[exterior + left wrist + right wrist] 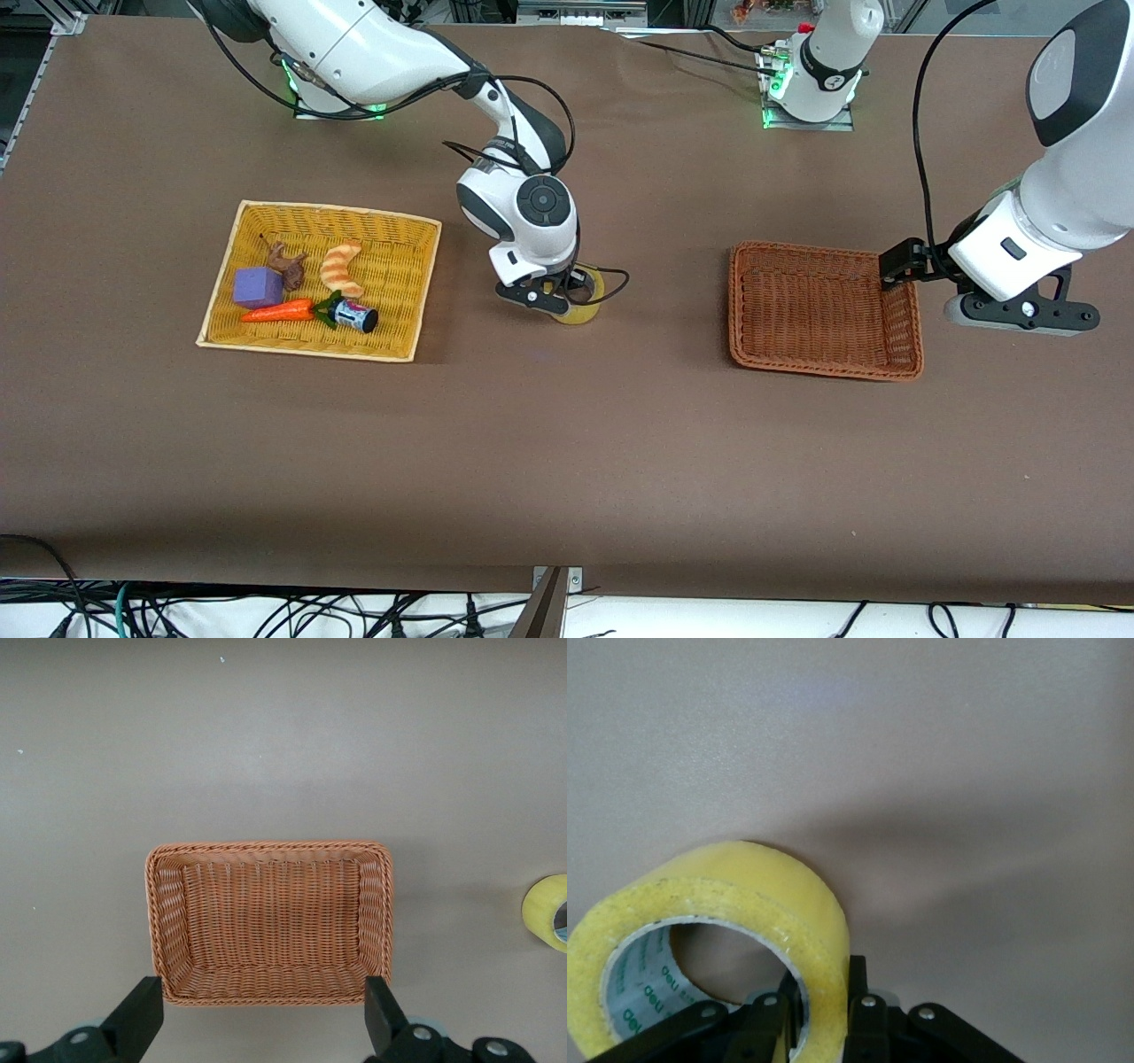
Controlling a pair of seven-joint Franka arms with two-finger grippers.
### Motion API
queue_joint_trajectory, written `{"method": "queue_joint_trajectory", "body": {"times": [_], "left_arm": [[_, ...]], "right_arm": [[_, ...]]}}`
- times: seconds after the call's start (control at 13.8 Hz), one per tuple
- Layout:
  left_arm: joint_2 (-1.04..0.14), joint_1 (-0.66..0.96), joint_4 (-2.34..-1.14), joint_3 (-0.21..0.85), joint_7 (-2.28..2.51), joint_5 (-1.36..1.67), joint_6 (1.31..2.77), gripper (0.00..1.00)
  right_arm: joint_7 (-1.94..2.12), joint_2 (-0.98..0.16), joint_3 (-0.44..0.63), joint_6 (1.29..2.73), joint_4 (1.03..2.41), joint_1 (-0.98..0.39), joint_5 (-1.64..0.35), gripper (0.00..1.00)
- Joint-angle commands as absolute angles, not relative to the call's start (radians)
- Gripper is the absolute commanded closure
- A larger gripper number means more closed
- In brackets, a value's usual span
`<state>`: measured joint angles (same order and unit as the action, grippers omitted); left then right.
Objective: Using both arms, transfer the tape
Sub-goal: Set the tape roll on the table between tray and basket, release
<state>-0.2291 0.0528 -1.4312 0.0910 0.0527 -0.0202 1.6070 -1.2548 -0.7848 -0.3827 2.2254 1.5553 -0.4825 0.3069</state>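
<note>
The tape (586,310), a yellowish roll with a grey core, is at the table's middle, between the two baskets. My right gripper (556,299) comes down on it and is shut on its wall, one finger inside the ring and one outside, as the right wrist view shows (824,983) on the tape (735,890). Whether the roll touches the table I cannot tell. My left gripper (902,263) hangs open and empty over the brown basket's edge at the left arm's end; in the left wrist view its fingers (137,1014) stand wide apart, with the tape (549,911) far off.
A brown wicker basket (904,363) (266,850) with nothing in it lies toward the left arm's end. A yellow wicker basket (266,213) toward the right arm's end holds a croissant toy (342,268), purple cube (258,287), carrot (279,311) and small can (354,315).
</note>
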Motion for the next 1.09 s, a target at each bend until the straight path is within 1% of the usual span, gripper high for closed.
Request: {"method": "queue_joint_trajectory", "body": {"times": [0.0, 0.07, 0.22, 0.29, 0.44, 0.51, 0.58, 0.73, 0.87, 1.02], "left_arm": [[-0.241, 0.057, -1.399, 0.092, 0.049, -0.023, 1.586, 0.0], [-0.242, 0.057, -1.399, 0.092, 0.049, -0.023, 1.586, 0.0], [-0.241, 0.057, -1.399, 0.092, 0.049, -0.023, 1.586, 0.0], [-0.241, 0.057, -1.399, 0.092, 0.049, -0.023, 1.586, 0.0], [-0.241, 0.057, -1.399, 0.092, 0.049, -0.023, 1.586, 0.0], [-0.241, 0.057, -1.399, 0.092, 0.049, -0.023, 1.586, 0.0], [-0.241, 0.057, -1.399, 0.092, 0.049, -0.023, 1.586, 0.0], [-0.241, 0.057, -1.399, 0.094, 0.048, -0.023, 1.586, 0.0], [-0.239, 0.058, -1.402, 0.097, 0.048, -0.015, 1.582, 0.0], [-0.239, 0.06, -1.41, 0.115, 0.049, -0.012, 1.577, 0.0]], "right_arm": [[-1.282, -0.798, -0.38, 2.22, 1.522, -0.502, 0.319, 0.19], [-1.284, -0.79, -0.38, 2.211, 1.517, -0.503, 0.322, 0.0], [-1.281, -0.775, -0.383, 2.166, 1.485, -0.511, 0.322, 0.0], [-1.273, -0.773, -0.387, 2.099, 1.436, -0.515, 0.322, 0.0], [-1.211, -0.77, -0.39, 1.902, 1.276, -0.515, 0.321, 0.0], [-1.086, -0.767, -0.385, 1.806, 1.209, -0.506, 0.321, 0.0], [-0.936, -0.743, -0.374, 1.74, 1.174, -0.49, 0.321, 0.0], [-0.708, -0.669, -0.37, 1.704, 1.172, -0.358, 0.298, 0.0], [-0.559, -0.615, -0.368, 1.703, 1.172, -0.234, 0.244, 0.0], [-0.423, -0.58, -0.37, 1.659, 1.17, -0.126, 0.227, 0.0]]}}
